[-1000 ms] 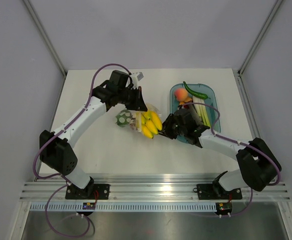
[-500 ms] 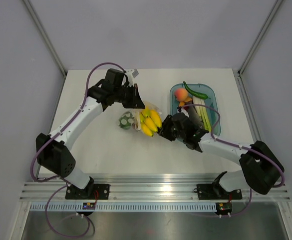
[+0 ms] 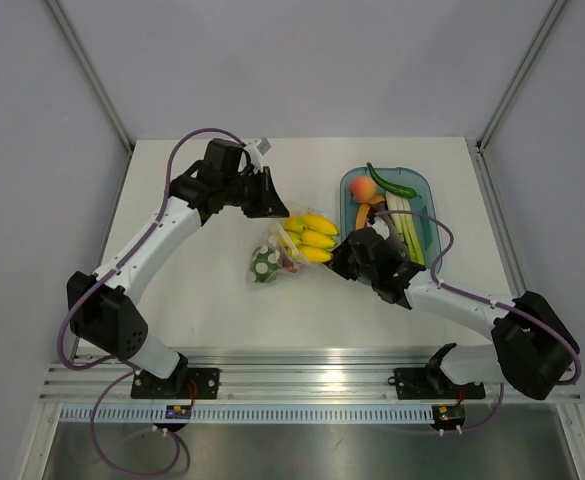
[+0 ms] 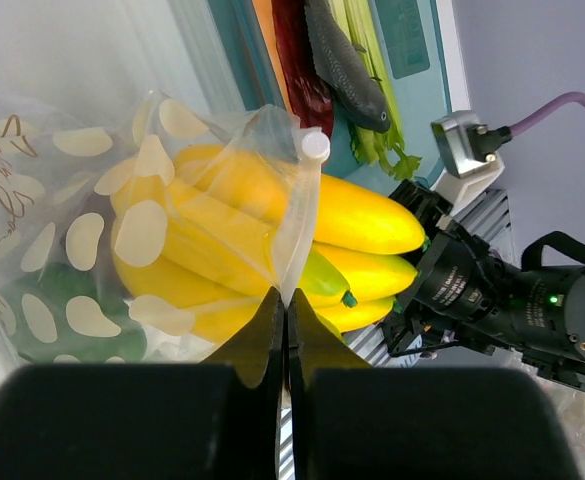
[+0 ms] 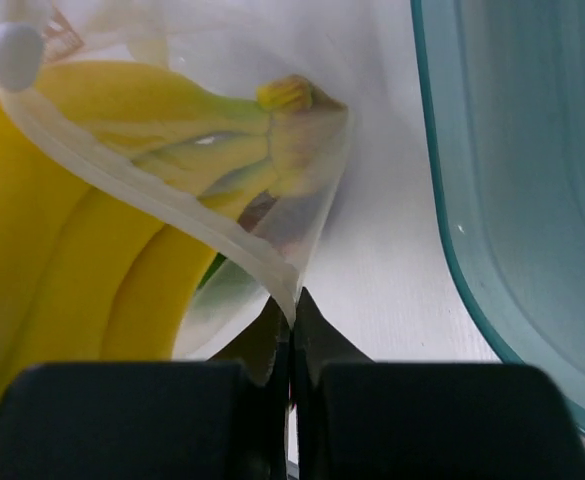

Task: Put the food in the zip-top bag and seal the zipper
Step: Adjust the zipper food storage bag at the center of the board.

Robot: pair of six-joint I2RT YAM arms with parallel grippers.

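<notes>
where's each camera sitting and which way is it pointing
Top external: above, behind the bases, looking down on the table; left gripper and right gripper hold the zip-top bag.
Left wrist: on the left arm, looking past its shut fingers toward the tray; the right arm shows.
Right wrist: on the right arm, looking past its shut fingers at the bag's edge.
Shared: both wrist views show the banana bunch.

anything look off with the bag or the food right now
Yes: the bananas stick partway out of the bag's mouth, across the zipper, so it likely could not seal like this. The left gripper and right gripper each pinch the mouth edge.
</notes>
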